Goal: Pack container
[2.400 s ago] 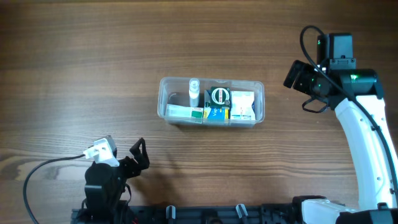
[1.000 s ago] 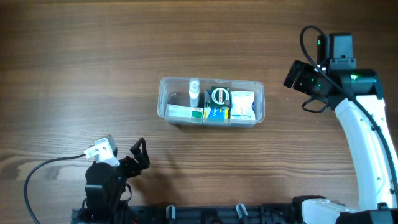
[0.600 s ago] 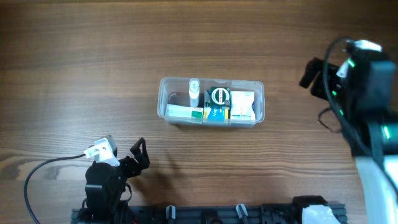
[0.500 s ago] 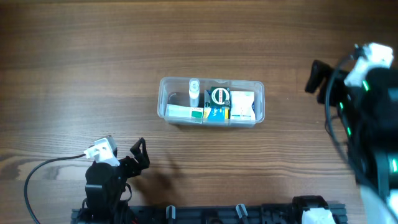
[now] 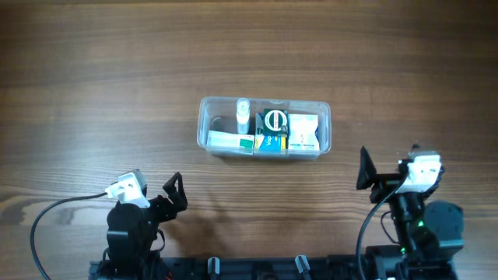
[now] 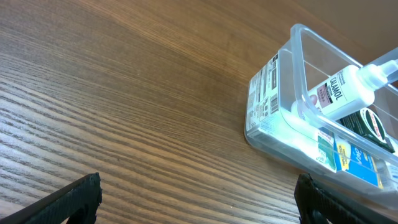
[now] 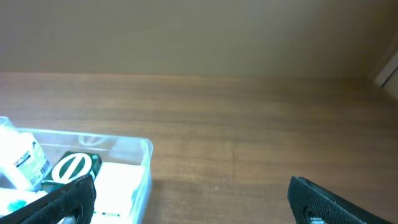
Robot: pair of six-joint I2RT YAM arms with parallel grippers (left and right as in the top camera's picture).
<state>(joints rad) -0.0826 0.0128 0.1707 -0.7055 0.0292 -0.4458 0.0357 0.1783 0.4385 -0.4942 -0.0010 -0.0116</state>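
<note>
Spread fully wide at left gripper (image 5: 176, 194) and right gripper (image 5: 387, 173), gripping nothing. Ahead-right of the left, ahead-left of the right, well apart from both: clear plastic container (image 5: 204, 128), holding a small bottle (image 5: 242, 113) and boxes (image 5: 305, 131).

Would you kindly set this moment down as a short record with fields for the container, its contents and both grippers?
container: clear tub, open top, mid-table
contents: tilted bottle, black pack, white box, green-white box, blue box
left gripper: open, empty, apart from the container
right gripper: open, empty, apart from the container
table: wood grain
</note>
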